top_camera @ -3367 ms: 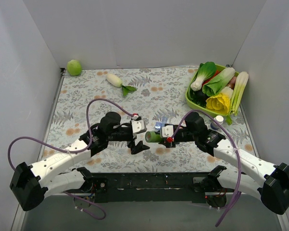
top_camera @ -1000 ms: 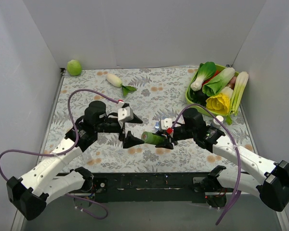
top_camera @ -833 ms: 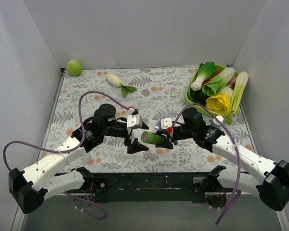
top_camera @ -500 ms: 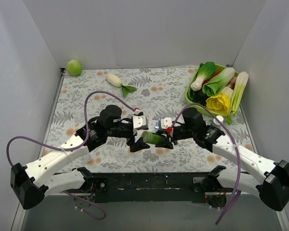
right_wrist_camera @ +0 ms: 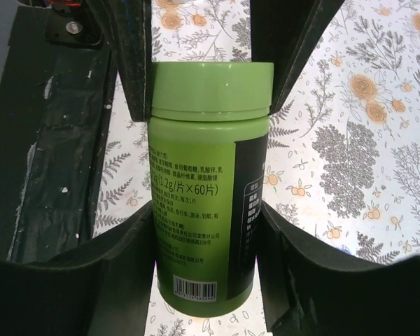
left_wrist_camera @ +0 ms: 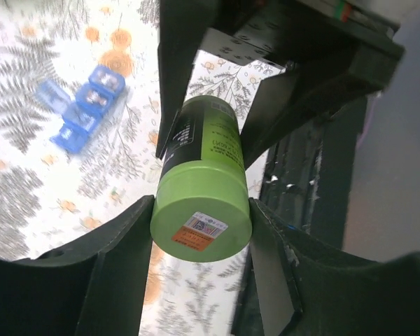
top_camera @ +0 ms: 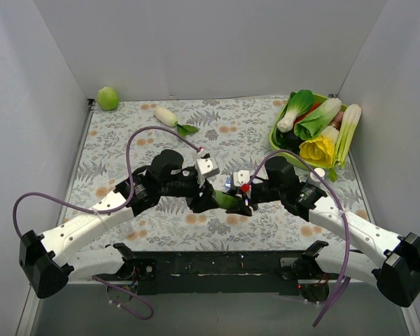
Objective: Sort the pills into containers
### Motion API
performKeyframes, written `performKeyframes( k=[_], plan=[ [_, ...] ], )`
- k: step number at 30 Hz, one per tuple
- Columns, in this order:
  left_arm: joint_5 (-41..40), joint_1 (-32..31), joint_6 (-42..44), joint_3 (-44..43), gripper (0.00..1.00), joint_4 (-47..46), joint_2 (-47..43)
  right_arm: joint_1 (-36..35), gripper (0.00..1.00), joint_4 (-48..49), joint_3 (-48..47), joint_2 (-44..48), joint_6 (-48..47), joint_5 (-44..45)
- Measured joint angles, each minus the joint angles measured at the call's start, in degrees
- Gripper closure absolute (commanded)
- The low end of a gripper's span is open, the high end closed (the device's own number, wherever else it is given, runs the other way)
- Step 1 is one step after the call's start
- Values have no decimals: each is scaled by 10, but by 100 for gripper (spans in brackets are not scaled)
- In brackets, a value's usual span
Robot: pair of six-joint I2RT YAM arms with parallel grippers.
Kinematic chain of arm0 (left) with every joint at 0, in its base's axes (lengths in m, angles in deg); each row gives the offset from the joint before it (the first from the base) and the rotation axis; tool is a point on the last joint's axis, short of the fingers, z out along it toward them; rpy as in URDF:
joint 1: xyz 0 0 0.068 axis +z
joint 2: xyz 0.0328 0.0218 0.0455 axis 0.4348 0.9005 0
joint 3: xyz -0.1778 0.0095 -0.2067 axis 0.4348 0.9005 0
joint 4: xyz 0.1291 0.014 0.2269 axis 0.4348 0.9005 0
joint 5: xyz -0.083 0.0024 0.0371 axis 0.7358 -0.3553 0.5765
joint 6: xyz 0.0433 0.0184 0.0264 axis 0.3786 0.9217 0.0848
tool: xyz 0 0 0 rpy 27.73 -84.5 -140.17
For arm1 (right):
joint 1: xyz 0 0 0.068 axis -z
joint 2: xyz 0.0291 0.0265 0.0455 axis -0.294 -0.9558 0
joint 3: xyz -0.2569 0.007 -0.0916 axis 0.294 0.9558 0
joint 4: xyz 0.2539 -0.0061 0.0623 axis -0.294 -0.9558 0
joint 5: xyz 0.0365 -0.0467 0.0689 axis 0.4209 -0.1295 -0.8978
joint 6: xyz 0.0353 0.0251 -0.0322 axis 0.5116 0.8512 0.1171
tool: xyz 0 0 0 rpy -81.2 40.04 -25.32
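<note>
Bottle duty at the middle of the overhead view: one green pill bottle lies sideways between the two claws, over the floral tablecloth, and both arms have a hand on it. At one end, the right gripper has its two fingers clamped on the labelled body, jaws spread just the bottle's width. At the other end, the left gripper has its two fingers pressed against either side of the lid, closed around it. The lid is on. One barcode sticker shows on the lid's flat top in the left wrist view.

And the containers? One strip of joined translucent blue compartments, four by my count, lies on the cloth at the upper left of the left wrist view, apart from the bottle. From overhead it's mostly hidden behind the right claw. Pills inside? Can't tell.

Round the edges of the overhead view: one round green fruit at upper left, one white radish with green leaves to its right, one green tray of vegetables at upper right, and one small white-capped jar just below that tray
</note>
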State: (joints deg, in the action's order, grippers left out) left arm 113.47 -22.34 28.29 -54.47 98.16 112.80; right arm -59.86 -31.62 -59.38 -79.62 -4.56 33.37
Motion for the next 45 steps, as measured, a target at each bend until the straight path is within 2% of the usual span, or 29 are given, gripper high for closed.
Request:
performKeyframes(
  k=[4, 8, 15, 20, 22, 23, 24, 25, 27, 28, 30, 34, 37, 45],
  plan=[
    [-29, 1, -121, -40, 100, 33, 39, 1, 99, -4, 0, 1, -3, 21],
    [-46, 10, -293, -62, 100, 49, 74, 2, 99, -18, 0, 6, -14, 49],
    [-14, 59, -608, -37, 100, 26, 86, 1, 99, -26, 0, 21, -33, 98],
    [5, 90, -754, -34, 100, 25, 86, 0, 99, 2, 0, 27, -44, 120],
    [6, 94, -786, -34, 73, 26, 86, 0, 99, 6, 0, 30, -47, 125],
    [6, 94, -797, -34, 65, 26, 86, 0, 99, 7, 0, 31, -48, 126],
    [6, 95, -805, -34, 61, 27, 86, -1, 99, 8, 0, 32, -49, 127],
    [6, 97, -813, -34, 47, 28, 86, -1, 99, 9, 0, 32, -50, 127],
    [12, 104, -825, -34, 31, 29, 85, -1, 99, 15, 0, 33, -52, 128],
    [18, 108, -828, -34, 15, 27, 83, -1, 99, 18, 0, 33, -52, 128],
    [34, 118, -824, -34, 2, 17, 76, -1, 99, 22, 1, 35, -52, 128],
    [73, 151, -791, -35, 2, -3, 44, -1, 99, 28, 1, 39, -49, 127],
    [101, 176, -723, -39, 2, -1, 27, -1, 99, 31, 1, 42, -45, 122],
    [126, 206, -437, -67, 2, 62, 19, -1, 99, 31, 1, 45, -34, 66]
  ],
)
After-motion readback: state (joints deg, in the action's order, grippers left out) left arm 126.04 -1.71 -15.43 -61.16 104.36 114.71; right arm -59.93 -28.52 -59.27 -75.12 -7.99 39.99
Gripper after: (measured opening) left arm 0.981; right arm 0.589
